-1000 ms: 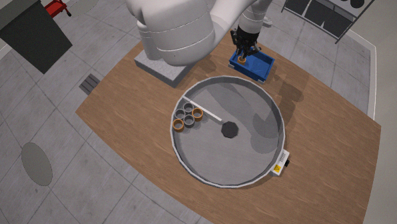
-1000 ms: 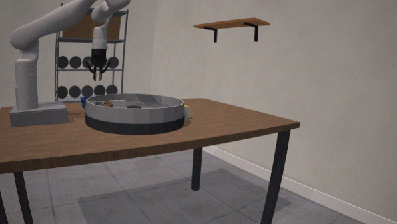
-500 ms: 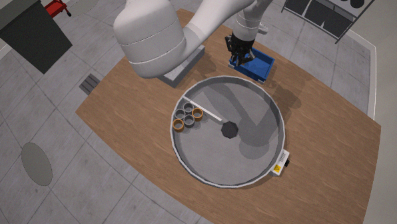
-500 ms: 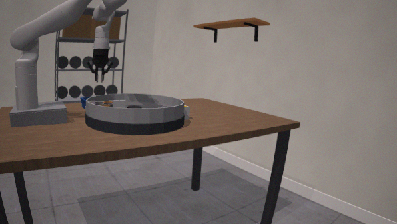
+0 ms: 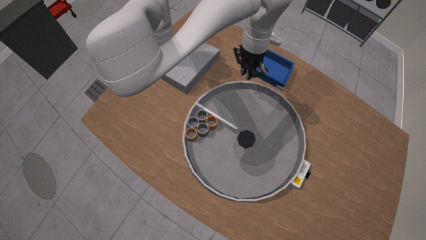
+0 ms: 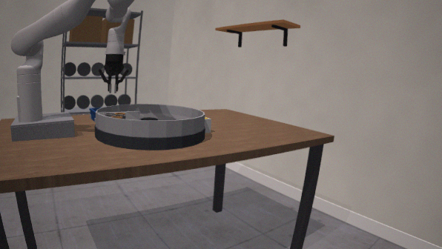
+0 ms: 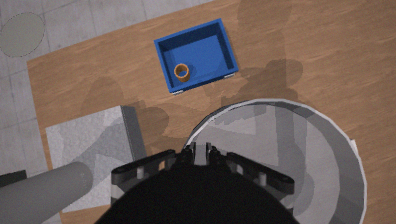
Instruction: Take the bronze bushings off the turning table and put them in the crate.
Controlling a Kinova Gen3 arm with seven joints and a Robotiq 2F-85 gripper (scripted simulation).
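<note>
Gripper (image 5: 253,76) (image 6: 113,90) (image 7: 200,148) partly open, empty; bronze bushings (image 5: 211,122) (image 5: 191,133) on turning table (image 5: 246,199) (image 6: 150,127) (image 7: 364,187) probably stiff, smooth, slippery; grasp across outer walls.

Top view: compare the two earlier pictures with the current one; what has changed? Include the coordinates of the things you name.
The fingers (image 5: 250,76) (image 6: 113,90) moved from over the crate (image 5: 280,73) (image 6: 93,115) (image 7: 202,55) toward the turning table (image 5: 264,186) (image 6: 148,127) (image 7: 320,150). They hold nothing now; any release isn't clearly shown. The two bronze bushings (image 5: 211,126) and three steel bushings (image 5: 202,133) on the turning table stayed put.
</note>
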